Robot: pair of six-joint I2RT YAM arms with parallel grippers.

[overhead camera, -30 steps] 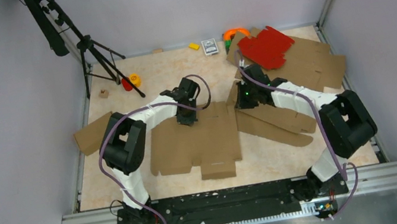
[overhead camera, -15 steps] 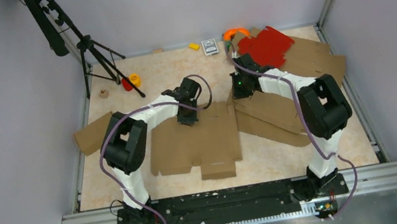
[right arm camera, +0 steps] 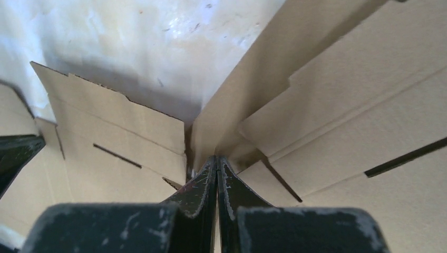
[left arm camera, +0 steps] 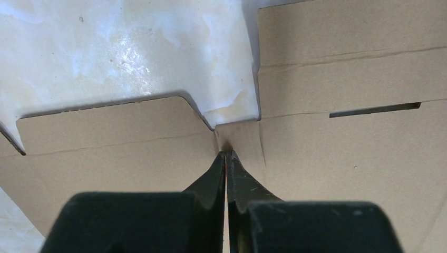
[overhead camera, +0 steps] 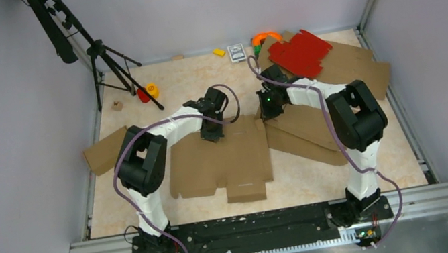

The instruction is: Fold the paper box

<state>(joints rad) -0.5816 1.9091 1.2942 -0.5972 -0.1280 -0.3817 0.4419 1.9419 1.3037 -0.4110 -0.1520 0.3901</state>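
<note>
The paper box (overhead camera: 227, 163) lies flat and brown in the middle of the table, with slots and flaps showing. My left gripper (overhead camera: 212, 135) is shut, and its tips (left arm camera: 225, 154) press down on the box's far edge beside a notch, with nothing between them. My right gripper (overhead camera: 267, 114) is also shut. It stands at the box's right end, where brown panels (overhead camera: 308, 137) lie tilted and overlapping. In the right wrist view its tips (right arm camera: 216, 159) sit at the foot of a raised cardboard panel (right arm camera: 248, 89), between that panel and a slotted flap (right arm camera: 116, 158).
A red die-cut sheet (overhead camera: 300, 53) lies on more brown cardboard (overhead camera: 358, 71) at the back right. A black tripod (overhead camera: 103, 60) stands at the back left, with a loose cardboard piece (overhead camera: 103, 151) at the left edge. Small items line the far side: a yellow toy (overhead camera: 152, 90), a card deck (overhead camera: 237, 52), an orange ring (overhead camera: 265, 37).
The right arm has swung in and its gripper has slid left and slightly farther along the box's right end. The left gripper has stayed in place.
</note>
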